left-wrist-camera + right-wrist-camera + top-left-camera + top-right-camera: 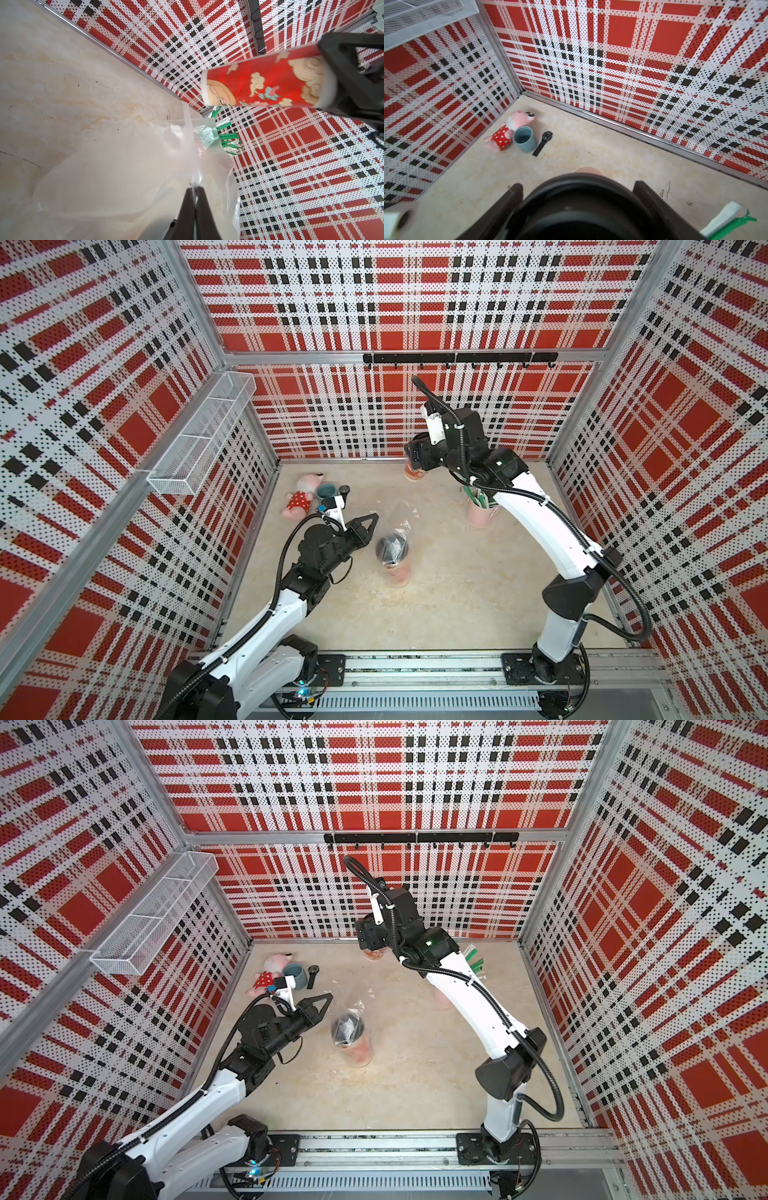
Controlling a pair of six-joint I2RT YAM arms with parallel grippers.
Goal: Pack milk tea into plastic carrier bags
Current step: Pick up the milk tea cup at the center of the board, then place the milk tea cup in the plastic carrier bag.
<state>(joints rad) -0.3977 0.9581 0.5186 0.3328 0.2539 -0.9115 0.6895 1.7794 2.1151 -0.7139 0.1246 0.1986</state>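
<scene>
One milk tea, the bagged cup [392, 558], is standing mid-table inside its film bag [402, 572]. That one is being counted as packed. The second packing is being worked now.

- The empty bag [124, 166] is being held up off the table just beside the bagged cup. A fold of its film is being pinched between the fully closed jaws of the left gripper [194, 189].
- The second cup [264, 83] is being held well beyond the bagged cup by the right gripper [578, 186]. The jaws are spread wide but clamped on either side, just under the black lid [581, 209].
- Its base is seemingly being carried clear of the table [457, 593], though this is not certain.

Next move, as judged: the cup is to be brought across upright and lowered into the bag mouth. Only one fold is being gripped, and the mouth is not visibly being held open. The film may need lifting or spreading first, or the cup's base is likely to snag.
</scene>
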